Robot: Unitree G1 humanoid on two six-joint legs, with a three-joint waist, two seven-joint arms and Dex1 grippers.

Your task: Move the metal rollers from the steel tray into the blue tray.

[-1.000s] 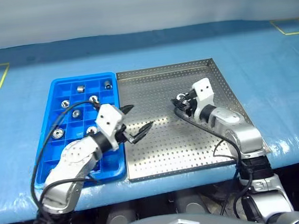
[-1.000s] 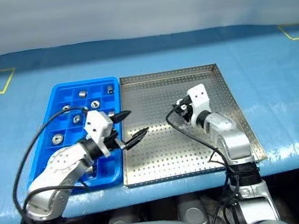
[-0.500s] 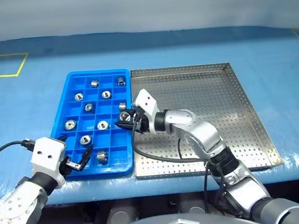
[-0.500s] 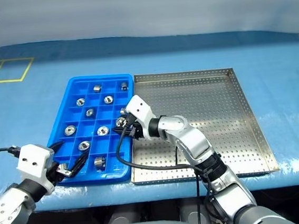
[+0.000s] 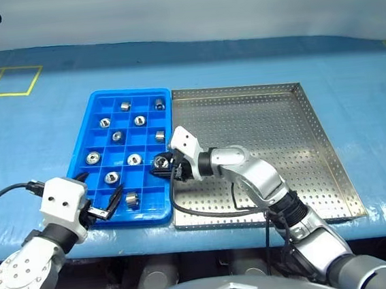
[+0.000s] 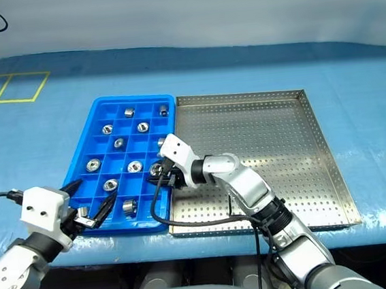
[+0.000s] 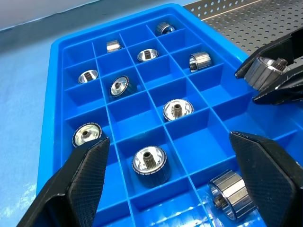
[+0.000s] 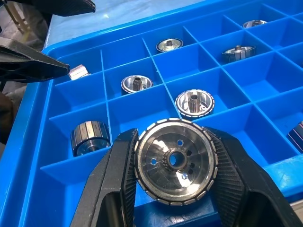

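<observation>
Roller (image 8: 176,161) is clamped in the right tool (image 5: 162,164) over the blue tray's (image 5: 97,99) right edge; release into an empty cell is judged next. Left tool (image 5: 101,196) is spread wide, empty.

Blue tray (image 5: 93,118) is bright blue with a square grid, and the rollers (image 7: 150,162) in it are shiny silver with dark centres. Steel tray (image 5: 281,136) is silver, dotted all over with tiny holes. Worktop (image 5: 35,139) is lighter blue with yellow lines (image 5: 9,80). Pincer fingers (image 8: 116,184) are black.

Left gripper (image 5: 101,197), right gripper (image 5: 161,165): ribbed black fingers, white box-shaped wrist housings; silver-grey rounded arm segments; black cables looping alongside each forearm.
</observation>
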